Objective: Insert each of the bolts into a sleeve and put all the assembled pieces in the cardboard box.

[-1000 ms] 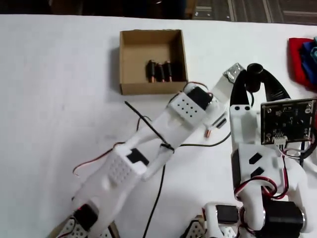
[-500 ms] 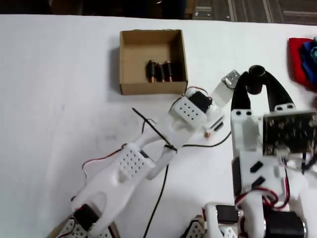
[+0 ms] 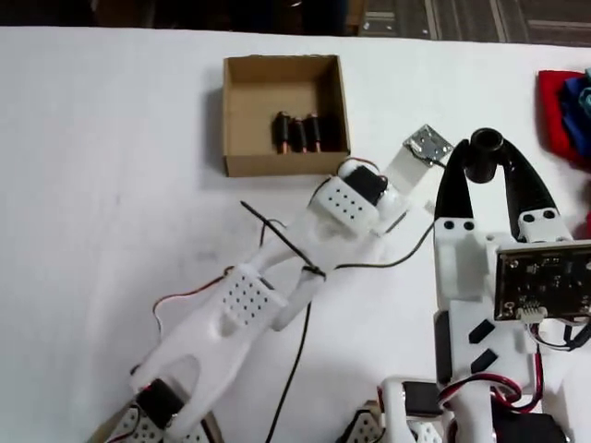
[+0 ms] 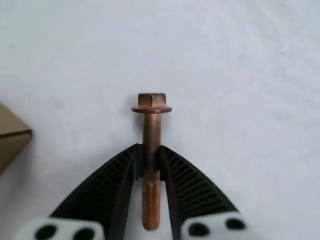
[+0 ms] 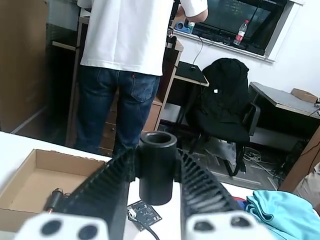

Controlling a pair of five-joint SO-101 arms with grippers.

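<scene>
Left gripper (image 4: 151,150), jaws clenched on the shank of a copper-coloured hex-flange bolt (image 4: 151,125); right gripper (image 5: 156,161), jaws clamped around an upright black cylindrical sleeve (image 5: 157,172), bore facing up

Hazards, as you should judge them: the bolt's head leads while its plain end sits back between the fingers, so the end that must enter the bore is the guarded one. The bolt may also strike the sleeve's rim and twist in the grip if the axes are not aligned.

Neither gripper shows any spare opening. Seen from above, the sleeve stands at 3 o'clock from the left wrist. The open brown cardboard box (image 3: 242,111) lies at 11 o'clock, with three assembled pieces (image 3: 297,132) inside
</scene>
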